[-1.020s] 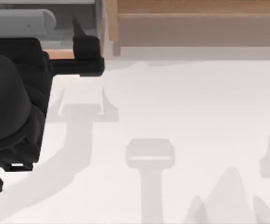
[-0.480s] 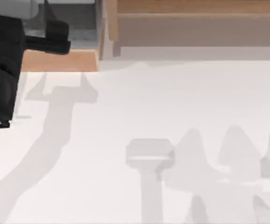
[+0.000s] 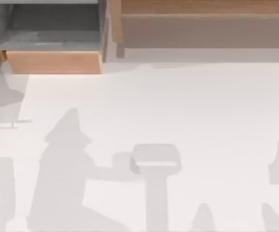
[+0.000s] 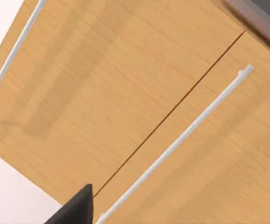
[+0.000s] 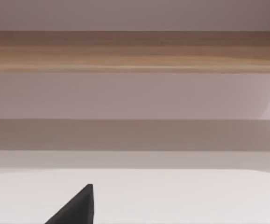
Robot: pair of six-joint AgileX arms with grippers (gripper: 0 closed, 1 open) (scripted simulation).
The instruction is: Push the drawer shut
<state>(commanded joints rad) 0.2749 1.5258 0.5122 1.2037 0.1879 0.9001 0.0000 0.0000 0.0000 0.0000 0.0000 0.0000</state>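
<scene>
Top view overhead; left wrist close on drawer [image 4: 125, 93] fronts.

The open wooden drawer with grey inside [image 3: 52, 43] is cut off by the top view's upper edge. One black finger [image 4: 76, 207] of the left gripper shows, the rest cropped away.

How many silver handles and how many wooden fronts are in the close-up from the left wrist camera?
Silver bar handles: 2
Wooden fronts, split by a thin seam: 2
Total: 4
</scene>
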